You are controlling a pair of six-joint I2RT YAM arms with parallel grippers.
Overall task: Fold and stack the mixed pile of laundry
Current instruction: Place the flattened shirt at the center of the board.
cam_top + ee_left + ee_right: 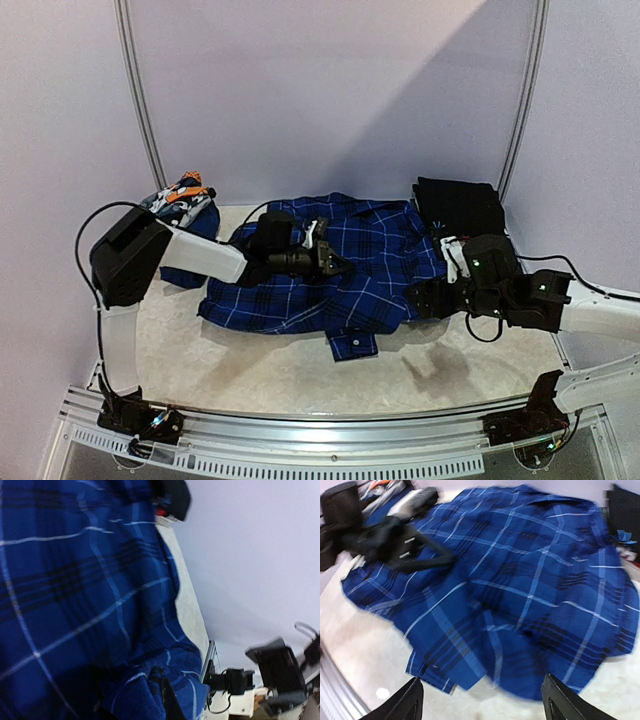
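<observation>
From above, the blue plaid shirt (370, 270) lies spread almost flat on the mottled pale table (260, 370). My left pincer (338, 264) sits clenched over the shirt's middle. My right pincer (420, 298) is released at the shirt's right edge. The black trousers (458, 205) lie squared just beyond the shirt's far right corner, and the patterned pieces (180, 198) sit bunched past its left side.

At my left wrist, plaid fills the left half of the view, with a bunched fold close by my finger. Whether any cloth is pinched there, I cannot tell.

At my right wrist, my 2 fingers stand wide with nothing between them, just short of the shirt's near hem.

I judge the shirt light, limp and easily dragged, so hems, corners or collar look like the best holds. The table looks smooth, so cloth should slide on it. Plain lilac walls stand around the shirt on 3 sides.
</observation>
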